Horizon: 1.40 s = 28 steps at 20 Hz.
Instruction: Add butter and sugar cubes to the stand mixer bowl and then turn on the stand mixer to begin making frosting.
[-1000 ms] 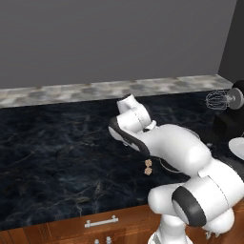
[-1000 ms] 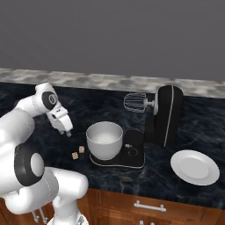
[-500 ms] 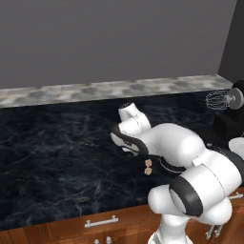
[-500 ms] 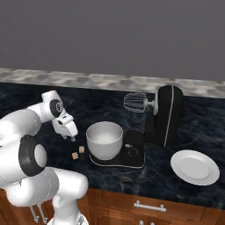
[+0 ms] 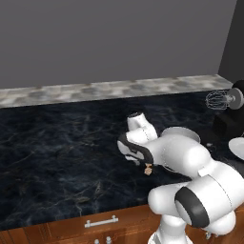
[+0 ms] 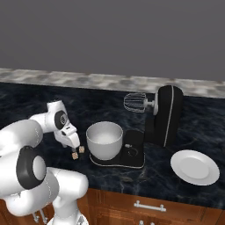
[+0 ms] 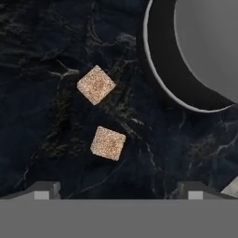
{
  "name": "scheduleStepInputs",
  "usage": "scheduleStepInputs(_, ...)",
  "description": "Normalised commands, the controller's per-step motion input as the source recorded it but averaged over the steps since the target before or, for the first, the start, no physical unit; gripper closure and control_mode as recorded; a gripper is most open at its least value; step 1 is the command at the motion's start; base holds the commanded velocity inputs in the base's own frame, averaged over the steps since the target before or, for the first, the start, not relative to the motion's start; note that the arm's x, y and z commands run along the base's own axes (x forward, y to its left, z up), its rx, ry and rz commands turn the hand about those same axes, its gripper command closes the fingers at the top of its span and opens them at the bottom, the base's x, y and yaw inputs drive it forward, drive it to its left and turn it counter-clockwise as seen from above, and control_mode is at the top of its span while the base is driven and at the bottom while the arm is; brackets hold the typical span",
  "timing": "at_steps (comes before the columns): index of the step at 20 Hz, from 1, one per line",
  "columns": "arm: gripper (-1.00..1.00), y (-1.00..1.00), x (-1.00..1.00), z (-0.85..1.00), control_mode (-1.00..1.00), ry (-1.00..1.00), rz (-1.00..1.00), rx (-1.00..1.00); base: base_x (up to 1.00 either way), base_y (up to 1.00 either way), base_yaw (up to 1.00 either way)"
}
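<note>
Two brown sugar cubes (image 7: 95, 84) (image 7: 108, 143) lie on the dark counter just left of the stand mixer bowl (image 6: 104, 139). In the right base view they show as small cubes (image 6: 74, 155) (image 6: 81, 149) beside the bowl. My gripper (image 6: 73, 141) hangs close above them, open, with nothing between its fingertips (image 7: 44, 190). From the hand, the bowl's rim (image 7: 160, 69) curves across the upper right. The black stand mixer (image 6: 165, 116) has its head tilted up and its wire whisk (image 6: 135, 102) raised over the bowl. Butter is out of view.
A white plate (image 6: 194, 167) lies on the counter right of the mixer. The dark marble counter (image 5: 57, 152) stretches left, with a grey wall behind. Wooden drawer fronts (image 6: 149, 205) run along the counter's front edge.
The arm has swung down and toward the bowl, bringing the open gripper low over the two sugar cubes. The cubes, bowl and mixer have not moved.
</note>
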Motion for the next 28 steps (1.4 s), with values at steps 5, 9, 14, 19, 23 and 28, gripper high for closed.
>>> scheduleStepInputs(5,-1.00,-0.13,0.00,-0.28,-1.00,0.00,0.00,0.10,0.00,0.00,0.00)
scheduleStepInputs(9,-1.00,-0.10,0.11,-0.24,-1.00,0.00,-0.05,0.06,0.00,0.00,0.00)
scheduleStepInputs(14,-1.00,-0.02,0.16,-0.23,-1.00,0.00,-0.06,0.05,0.00,0.00,0.00)
scheduleStepInputs(19,-1.00,0.00,0.26,-0.08,-1.00,0.00,-0.09,0.01,0.00,0.00,0.00)
scheduleStepInputs(23,-1.00,0.03,0.22,-0.06,-1.00,0.00,-0.08,0.00,0.00,0.00,0.00)
scheduleStepInputs(28,-1.00,0.02,-0.01,-0.07,-1.00,0.00,-0.09,0.00,0.00,0.00,0.00)
